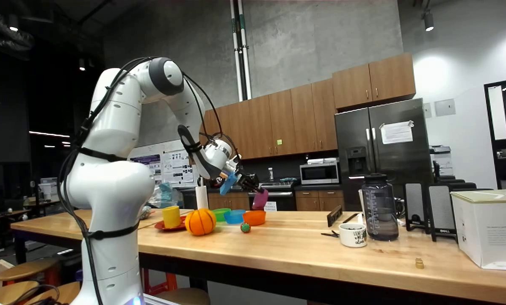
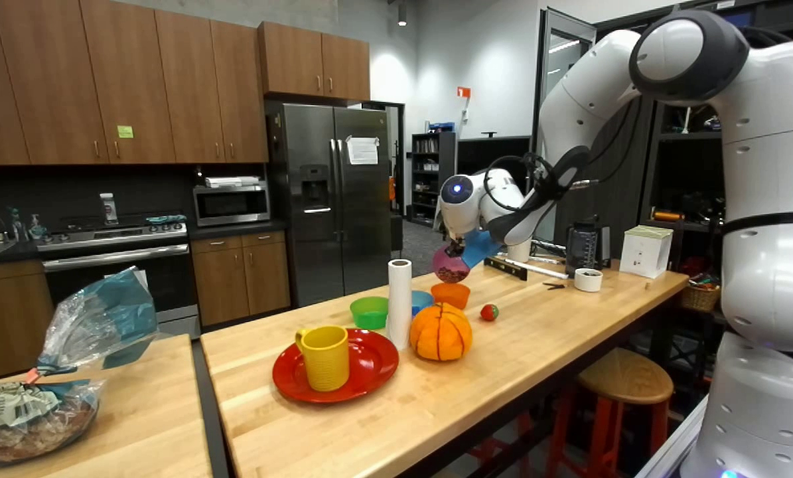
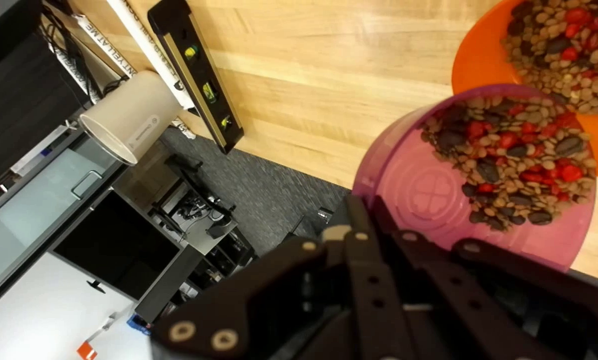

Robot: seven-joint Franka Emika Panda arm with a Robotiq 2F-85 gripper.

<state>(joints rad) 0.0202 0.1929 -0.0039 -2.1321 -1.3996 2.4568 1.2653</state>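
Pink round plastic bowl, tilted | multicoloured beans inside | black gripper: clamped on bowl's rim | long white strip, well apart from bowl: "YELL AT ME"

the bowl is pink, the pumpkin orange with dark lines

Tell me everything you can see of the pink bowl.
The pink bowl is round, see-through and plastic-looking, with rings and a cross marked on its inside base. The gripper clamps its rim, holding it steeply tilted over the table, close above the orange bowl; whether they touch is unclear. Brown, dark and red bits lie heaped against its lower side.
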